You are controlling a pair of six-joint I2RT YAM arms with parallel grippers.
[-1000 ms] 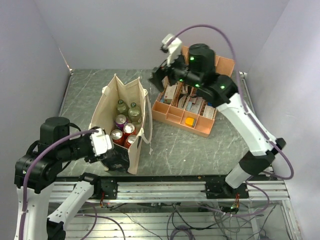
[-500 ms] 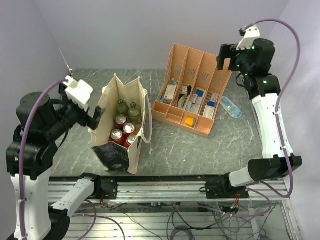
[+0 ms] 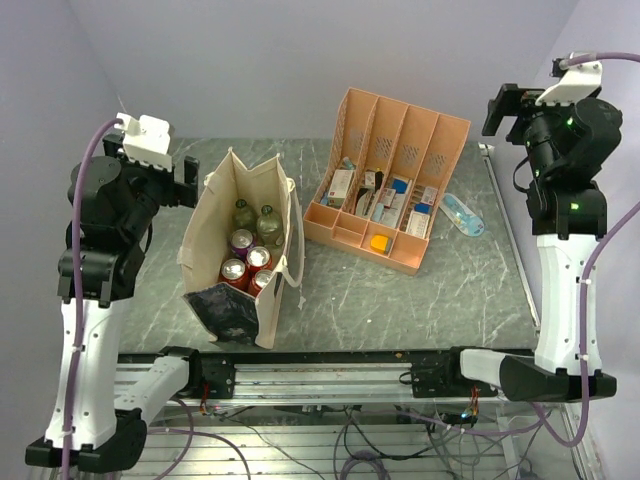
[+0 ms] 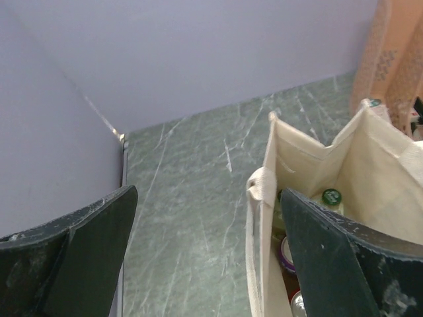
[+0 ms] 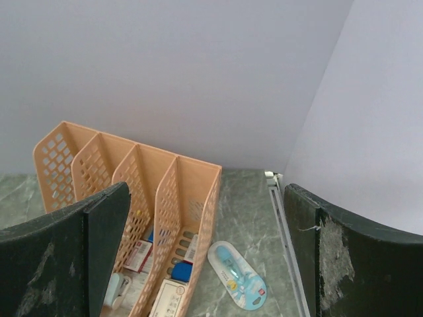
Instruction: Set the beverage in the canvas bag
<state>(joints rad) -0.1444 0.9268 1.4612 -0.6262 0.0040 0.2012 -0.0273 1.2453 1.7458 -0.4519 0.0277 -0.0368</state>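
The canvas bag [image 3: 225,215] stands open left of centre, its dark panel at the near end. Inside are two green-capped bottles [image 3: 268,222] and several cans [image 3: 233,269]. My left gripper [image 3: 188,172] is raised beside the bag's far left corner, open and empty. In the left wrist view the bag's rim [image 4: 264,181] and a bottle cap [image 4: 330,197] show between and behind the left gripper's [image 4: 208,257] dark fingers [image 4: 89,247]. My right gripper [image 3: 503,108] is raised at the far right, open and empty; it also shows in the right wrist view [image 5: 205,251].
An orange-pink divided organizer [image 3: 405,125] with small boxes stands right of the bag and shows in the right wrist view [image 5: 192,178]. A blue blister pack [image 3: 462,213] lies on the green marble table beside it. A metal rail [image 3: 505,235] runs along the right edge.
The left arm has risen from the bag's near end to its far left. The right arm has swung from above the organizer to the far right. Both are empty.
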